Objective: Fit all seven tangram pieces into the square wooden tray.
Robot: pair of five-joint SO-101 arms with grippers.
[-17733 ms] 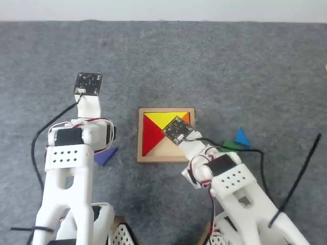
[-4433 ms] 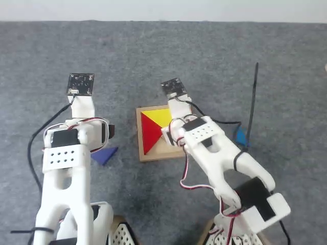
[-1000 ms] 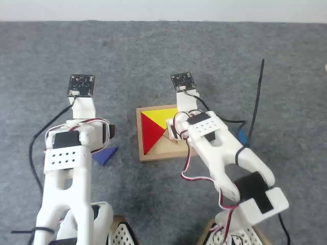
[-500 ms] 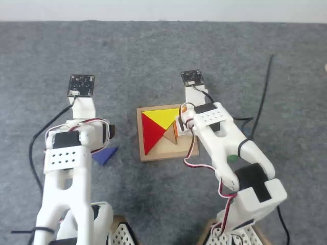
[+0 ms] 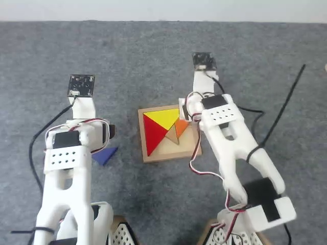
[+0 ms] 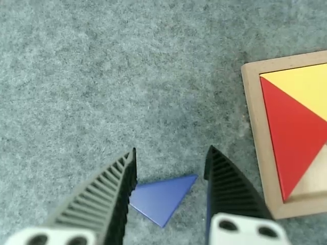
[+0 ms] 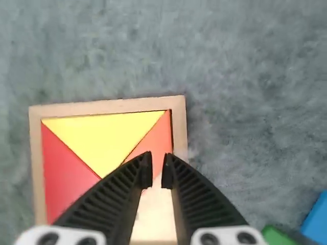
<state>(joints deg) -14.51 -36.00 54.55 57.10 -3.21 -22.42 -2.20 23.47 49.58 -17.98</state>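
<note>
Tray: the square wooden tray [image 5: 171, 157] lies a little skewed on the grey cloth [image 5: 153, 61] between the arms. The yellow triangle [image 5: 163, 116], red triangle, orange triangle and tan triangle are in it; the rest is bare wood.
Right gripper: the right gripper [image 7: 155, 166] hangs over the orange corner, fingers drawn to a slit, holding nothing. Judged: narrow tips suit nudging a piece flat.
Left gripper: the left gripper [image 6: 171, 163] is spread wide astride the blue triangle [image 6: 162, 196], which lies flat on the cloth. The fingers do not touch it and grip nothing. Judged: placed to come down either side for the next pick.
Views: the right wrist view adds a blue piece [image 7: 318, 214] and a green piece [image 7: 278, 236] near the tray. The high view gives the tray's skew.
Progress: judged four of seven seated.
</note>
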